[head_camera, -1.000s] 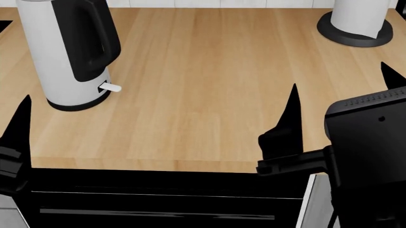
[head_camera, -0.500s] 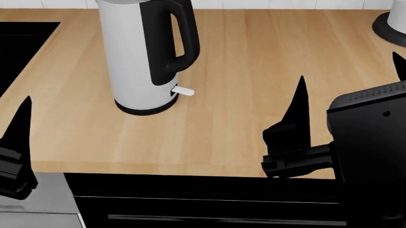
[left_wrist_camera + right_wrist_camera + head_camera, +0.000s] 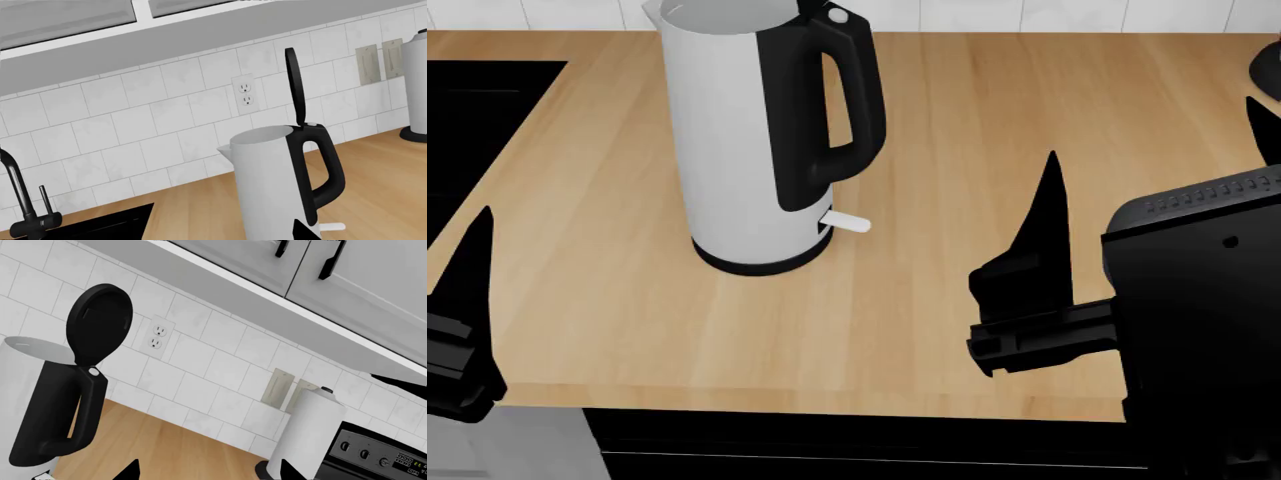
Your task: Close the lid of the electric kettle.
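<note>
The white electric kettle (image 3: pixel 741 150) stands on the wooden counter with its black loop handle (image 3: pixel 843 110) facing right and a small white switch lever (image 3: pixel 847 222) at its foot. Its round black lid (image 3: pixel 100 322) stands upright and open over the handle top; the left wrist view shows the lid (image 3: pixel 292 85) edge-on above the open mouth. The lid is cut off in the head view. My right gripper (image 3: pixel 1154 170) is open and empty, to the right of the kettle and nearer than it. My left gripper (image 3: pixel 213 236) is open and empty at the front left, with one finger (image 3: pixel 471 270) showing.
A black sink (image 3: pixel 467 110) lies left of the kettle, with a black faucet (image 3: pixel 20 200). A white paper towel roll (image 3: pixel 310 430) on a black base stands far right, beside a stove (image 3: pixel 373 455). The counter's front edge (image 3: pixel 827 392) runs below the grippers.
The head view has swung left. The kettle now sits nearer the middle and looks larger, the sink has come into view, and the roll's base has slid off to the right. Both grippers stay open.
</note>
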